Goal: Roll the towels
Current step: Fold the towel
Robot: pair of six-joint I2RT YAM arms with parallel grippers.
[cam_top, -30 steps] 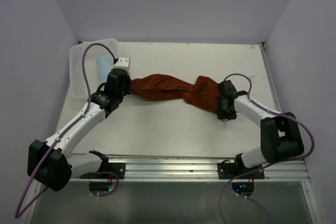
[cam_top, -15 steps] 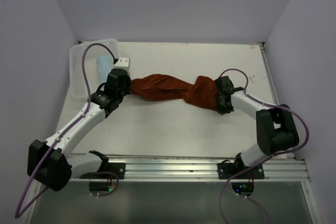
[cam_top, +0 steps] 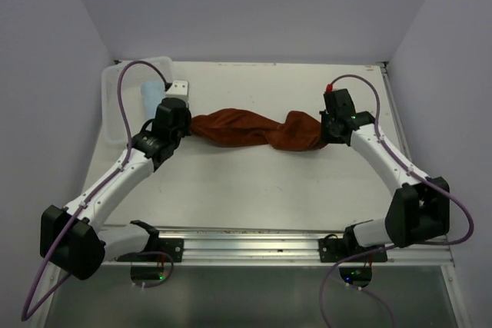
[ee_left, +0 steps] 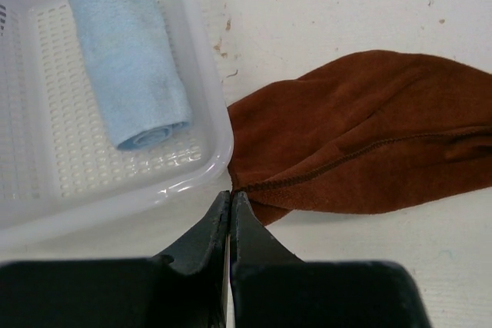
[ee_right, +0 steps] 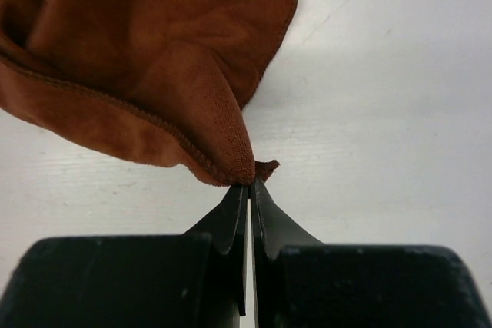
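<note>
The rust-brown towel (cam_top: 254,129) lies twisted across the middle of the table between both arms. My left gripper (ee_left: 231,194) is shut on the towel's left corner (ee_left: 254,187), right beside the basket's rim. My right gripper (ee_right: 250,182) is shut on the towel's right corner (ee_right: 244,167), lifted slightly off the table. The light-blue towel (ee_left: 127,55) lies rolled inside the white mesh basket (ee_left: 46,182); in the top view only part of the blue towel (cam_top: 150,96) shows behind the left arm.
The basket (cam_top: 115,105) sits at the table's back left corner. Purple walls close in the left, back and right sides. A metal rail (cam_top: 254,243) runs along the near edge between the arm bases.
The right gripper closed on the towel's near right corner and lifted it. The towel's right end shifted with it. The left arm stayed put.
</note>
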